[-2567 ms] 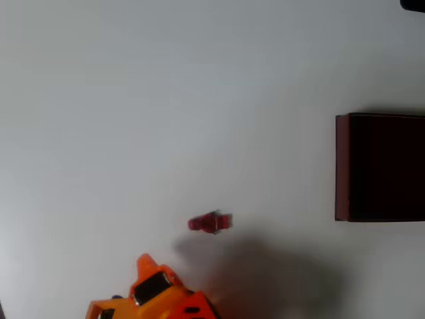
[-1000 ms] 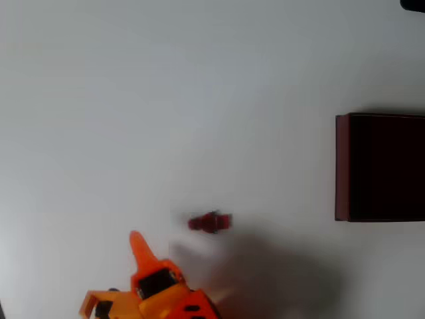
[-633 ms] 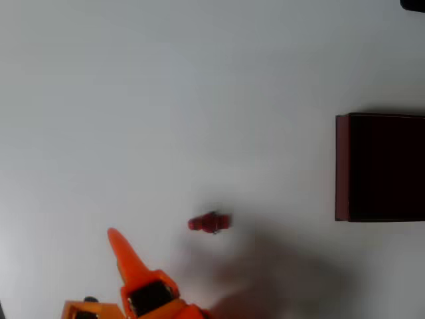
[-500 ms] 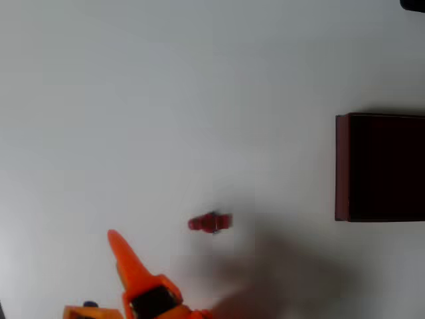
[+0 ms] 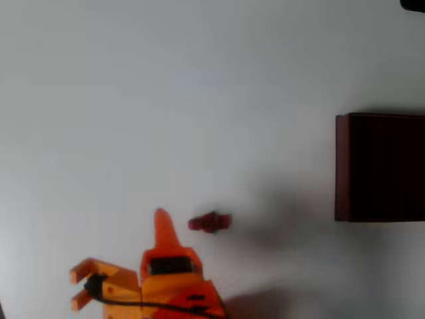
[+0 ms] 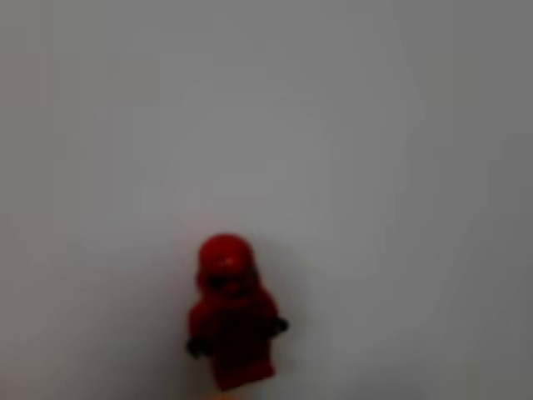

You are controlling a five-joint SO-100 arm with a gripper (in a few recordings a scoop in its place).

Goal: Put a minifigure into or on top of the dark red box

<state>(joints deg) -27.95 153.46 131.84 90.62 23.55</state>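
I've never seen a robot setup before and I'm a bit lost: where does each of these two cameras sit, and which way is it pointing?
Overhead view: fixed above the white table, looking straight down; the orange gripper enters from the bottom edge, the dark red box sits at the right edge.
Wrist view: rides on the arm, looking at the table close up; the minifigure lies near the bottom edge.
Shared: both show the minifigure lying on the table.

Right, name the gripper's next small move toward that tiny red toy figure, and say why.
Probably ease the orange gripper right in the overhead view, to straddle the tiny red minifigure, then lower. The figure lies untouched on the white table, just right of one orange fingertip, far from the dark red box.
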